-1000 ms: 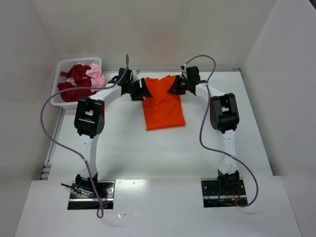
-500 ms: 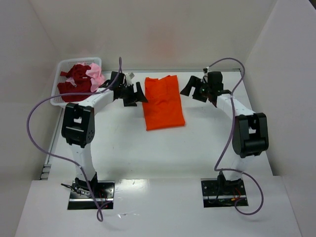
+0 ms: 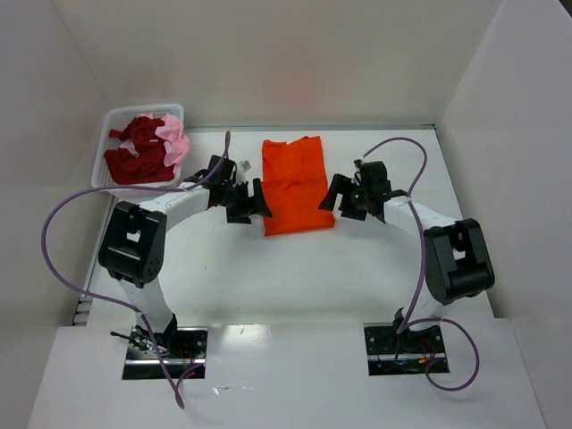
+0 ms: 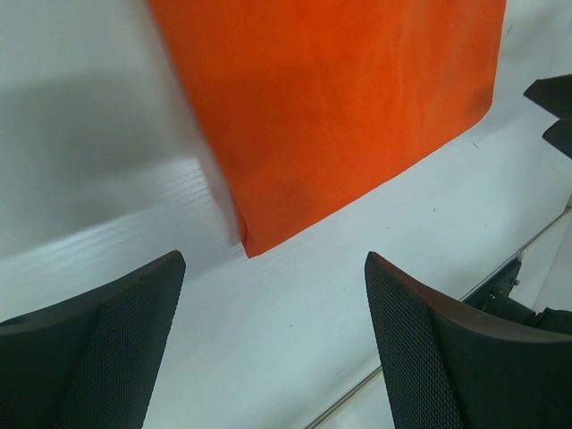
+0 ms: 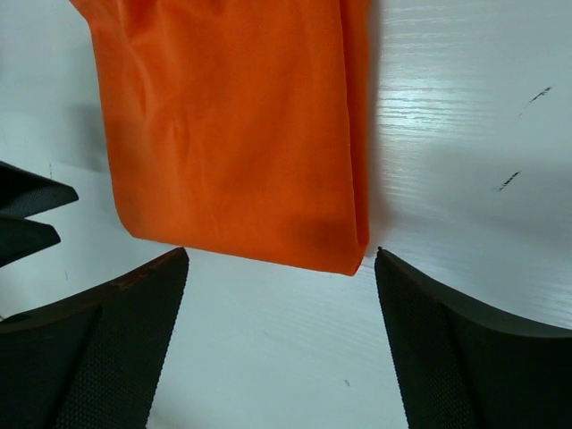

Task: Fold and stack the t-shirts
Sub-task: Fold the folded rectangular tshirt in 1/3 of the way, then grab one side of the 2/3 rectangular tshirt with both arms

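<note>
Right now the orange t-shirt [image 3: 297, 186] lies flat on the white desk [image 3: 268, 268], toward the far middle. It is folded into a long narrow strip running away from the arm bases. Its near hem is slightly skewed, and the near left corner sits closest to me.

The left arm [image 3: 134, 241] reaches in from the left, and the left jaws sit just beside the strip's near left edge. They are spread wide with nothing between them. In the left wrist view, the shirt's near corner [image 4: 246, 250] lies on the desk ahead of the two dark textured fingers [image 4: 98, 349], in the gap but not touched.

The right arm [image 3: 456, 259] mirrors it from the other side. The right jaws are just as wide apart and empty, just beside the near right corner. The right wrist view shows the doubled fold [image 5: 357, 134] running along that edge, with the hem just ahead of the fingers [image 5: 465, 357]. I cannot tell how high either pair hangs above the desk.

Off in the far left corner stands a white mesh basket [image 3: 109, 116]. A crumpled dark red t-shirt [image 3: 134, 159] is heaped inside it, with a pale pink t-shirt [image 3: 175, 139] bunched against its right side. A purple cable [image 3: 63, 232] loops loosely off each arm.
</note>
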Tool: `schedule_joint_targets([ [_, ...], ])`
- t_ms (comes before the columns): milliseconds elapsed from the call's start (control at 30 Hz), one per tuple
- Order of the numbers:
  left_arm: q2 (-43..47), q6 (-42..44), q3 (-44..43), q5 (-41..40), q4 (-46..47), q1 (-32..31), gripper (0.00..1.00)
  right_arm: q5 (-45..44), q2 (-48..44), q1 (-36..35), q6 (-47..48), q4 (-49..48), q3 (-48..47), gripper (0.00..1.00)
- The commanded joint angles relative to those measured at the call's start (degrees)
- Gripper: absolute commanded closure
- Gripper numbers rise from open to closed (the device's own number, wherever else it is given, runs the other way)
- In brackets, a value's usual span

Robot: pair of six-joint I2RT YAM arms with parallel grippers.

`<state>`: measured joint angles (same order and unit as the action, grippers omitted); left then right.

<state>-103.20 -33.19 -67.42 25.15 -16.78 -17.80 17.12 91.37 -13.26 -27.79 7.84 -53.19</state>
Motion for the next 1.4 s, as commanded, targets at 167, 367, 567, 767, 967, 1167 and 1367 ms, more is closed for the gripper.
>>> schedule_joint_targets([
  [167, 0.4, -0.6, -0.3, -0.4, 1.9, -1.3, 0.11, -3.8, 0.7, -0.9, -1.0, -2.9, 1.0, 0.19],
  [367, -0.9, -0.6, 0.2, -0.4, 1.9, -1.9, 0.11, -6.6, -0.8, -0.9, -2.9, -2.9, 3.2, 0.32],
  [567, -1.5, -1.7, 0.8, -2.9, 3.7, -2.4, 0.12, -6.0, 2.9, -0.9, -3.4, -2.9, 3.2, 0.38],
  [767, -2.8, -3.1, 1.3, -3.5, 5.9, -2.4, 0.15, -2.7, 4.9, -0.9, -3.9, -6.3, 3.2, 0.50],
  [967, -2.0, -3.7, 1.9, -4.1, 5.3, -2.9, 0.15, -1.5, 8.7, -1.5, -4.5, -6.3, 1.4, 0.75],
  [1167, 2.9, -4.9, 3.9, -7.0, 4.2, -2.9, 0.15, -2.0, 10.1, -4.2, -7.4, -6.3, 0.8, 0.90],
  [1367, 6.6, -6.1, 6.5, -11.5, 4.7, -2.9, 0.15, -5.1, 7.6, -9.7, -10.3, -7.5, 1.9, 0.89],
])
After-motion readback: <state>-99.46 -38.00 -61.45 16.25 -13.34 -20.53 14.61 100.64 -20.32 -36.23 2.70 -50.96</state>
